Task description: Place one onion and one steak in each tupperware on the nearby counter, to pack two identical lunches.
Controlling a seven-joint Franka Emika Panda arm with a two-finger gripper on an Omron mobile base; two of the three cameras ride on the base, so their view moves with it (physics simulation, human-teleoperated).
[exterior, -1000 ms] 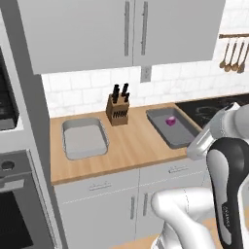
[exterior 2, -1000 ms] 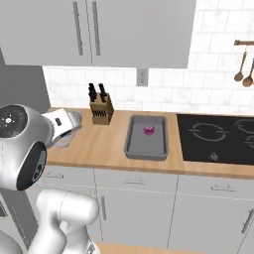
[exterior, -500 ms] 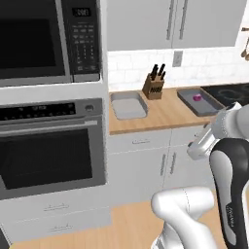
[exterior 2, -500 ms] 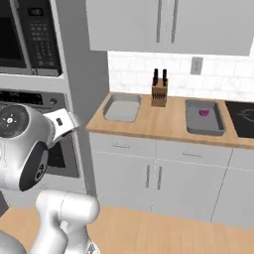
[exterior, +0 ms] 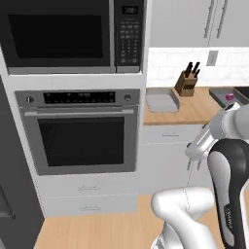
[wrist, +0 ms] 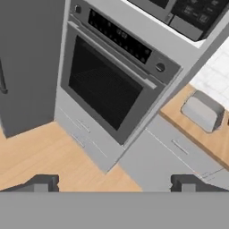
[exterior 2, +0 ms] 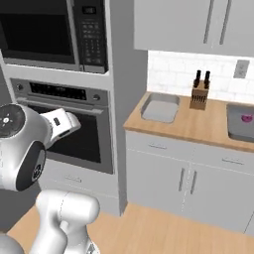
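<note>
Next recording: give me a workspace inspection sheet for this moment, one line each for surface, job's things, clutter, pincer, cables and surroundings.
Surface: light wood counter over white cabinet fronts, to the right of the oven column.
Job's things: one empty grey tupperware at the counter's left end; a second tupperware further right holds a purple onion. No steak seen.
Clutter: knife block against the tiled wall, between the two containers.
Pincer: pincer open, holding nothing, facing the oven and floor, away from the counter.
Cables: nothing seen.
Surroundings: wall oven with microwave above, upper cabinets, plank floor.
</note>
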